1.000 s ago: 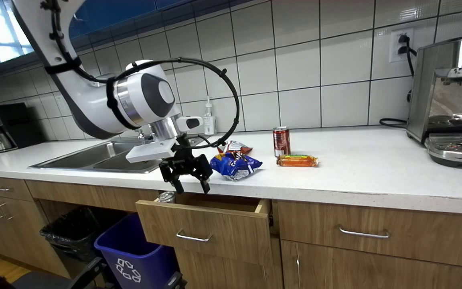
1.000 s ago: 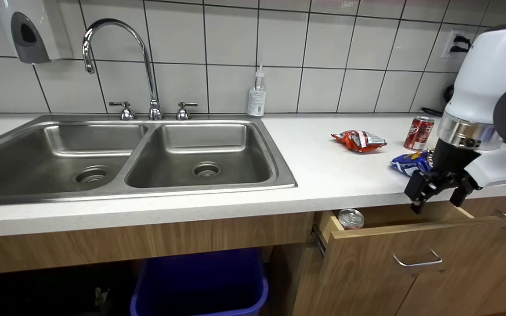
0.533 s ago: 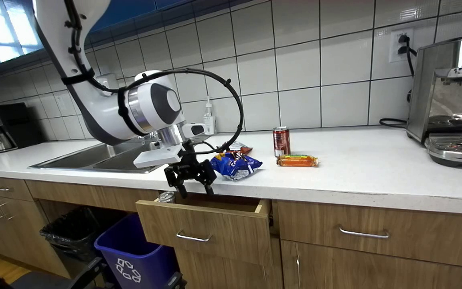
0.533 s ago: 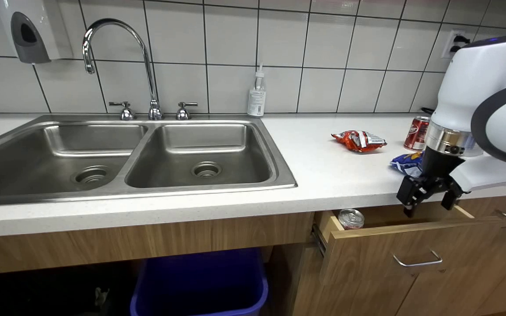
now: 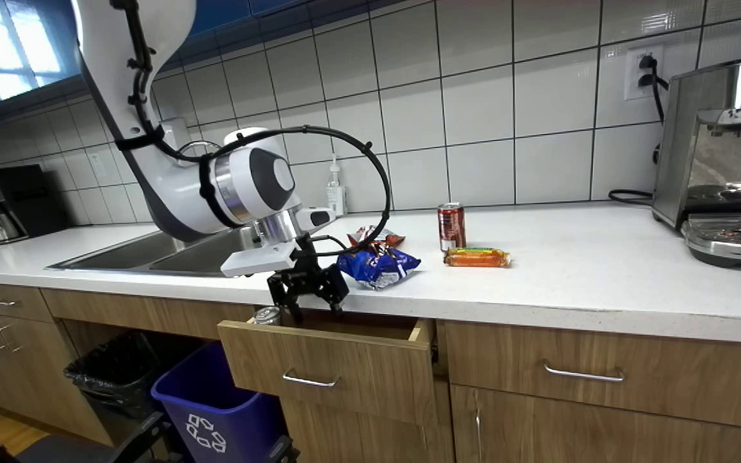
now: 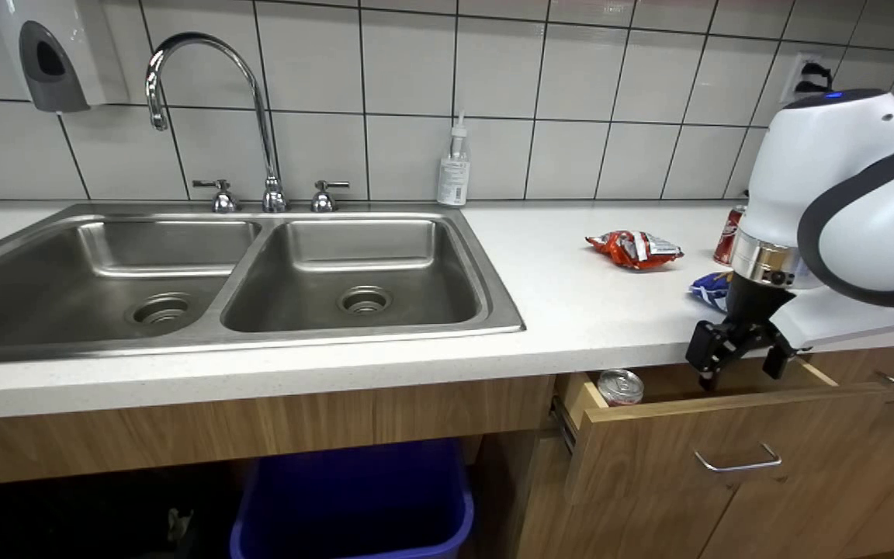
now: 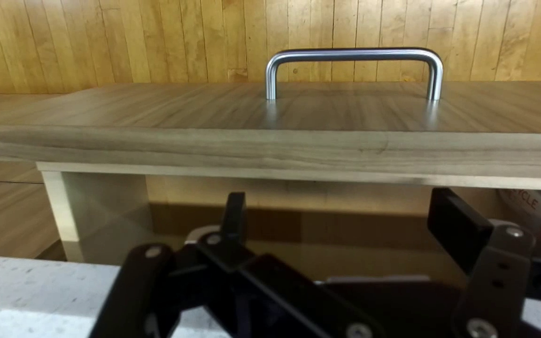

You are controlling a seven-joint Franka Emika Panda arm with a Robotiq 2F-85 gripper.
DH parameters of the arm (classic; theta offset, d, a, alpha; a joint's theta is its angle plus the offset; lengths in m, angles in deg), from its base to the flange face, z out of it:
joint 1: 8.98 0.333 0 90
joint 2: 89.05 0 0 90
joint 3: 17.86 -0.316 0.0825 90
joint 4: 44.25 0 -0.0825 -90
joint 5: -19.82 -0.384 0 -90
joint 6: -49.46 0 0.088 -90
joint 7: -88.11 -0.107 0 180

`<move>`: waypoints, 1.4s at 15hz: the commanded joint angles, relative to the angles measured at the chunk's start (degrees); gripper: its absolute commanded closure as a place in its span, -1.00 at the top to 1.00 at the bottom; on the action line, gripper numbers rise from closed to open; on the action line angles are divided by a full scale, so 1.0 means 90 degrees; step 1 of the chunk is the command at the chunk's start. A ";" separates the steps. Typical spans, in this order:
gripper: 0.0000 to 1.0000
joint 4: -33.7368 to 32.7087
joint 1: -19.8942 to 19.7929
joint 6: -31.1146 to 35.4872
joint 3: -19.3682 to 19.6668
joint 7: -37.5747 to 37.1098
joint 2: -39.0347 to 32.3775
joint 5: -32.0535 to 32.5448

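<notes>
- Over the pulled-out drawer (image 6: 664, 446), our jaws stand spread apart with nothing between them; we see them touching nothing, though we cannot tell whether the tips dip below the rim.
- Beneath them the drawer juts from under the edge of the worktop (image 5: 570, 283); we count one drawer drawn out, with one handle (image 5: 311, 382) on its front.
- Inside it, at the end nearer the sink (image 6: 497, 299), we see one silver-topped can (image 6: 620, 387), seemingly upright and apart from the jaws.
- As we judge it, the drawer's opening is done and that can is inside; no grasp is made yet, and the drawer is not pushed back in.
- Behind the jaws, on the worktop, lie two crumpled packets: one blue packet (image 5: 380, 266) and one red packet (image 6: 633, 248).
- Past these we count one red can (image 5: 451, 226), upright, making two cans in all, and one orange-wrapped snack (image 5: 476, 258) lying just in front of it; these four things are outside the drawer.
- Farther out we count one soap bottle (image 6: 454, 169), one coffee machine (image 5: 724, 167) and, below, two bins: one blue bin (image 5: 242, 415), one black-lined bin (image 5: 113, 386).
</notes>
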 commanded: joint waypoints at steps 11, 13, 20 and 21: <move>1.00 -0.0138 0.0127 0.0015 0.0122 0.0623 -0.0348 -0.0546; 1.00 -0.0115 0.0121 0.0012 0.0121 0.0679 -0.0337 -0.0607; 1.00 0.0114 0.0077 -0.0015 0.0066 0.0788 -0.0227 -0.0790; 1.00 0.0163 0.0075 -0.0015 0.0057 0.0824 -0.0194 -0.0810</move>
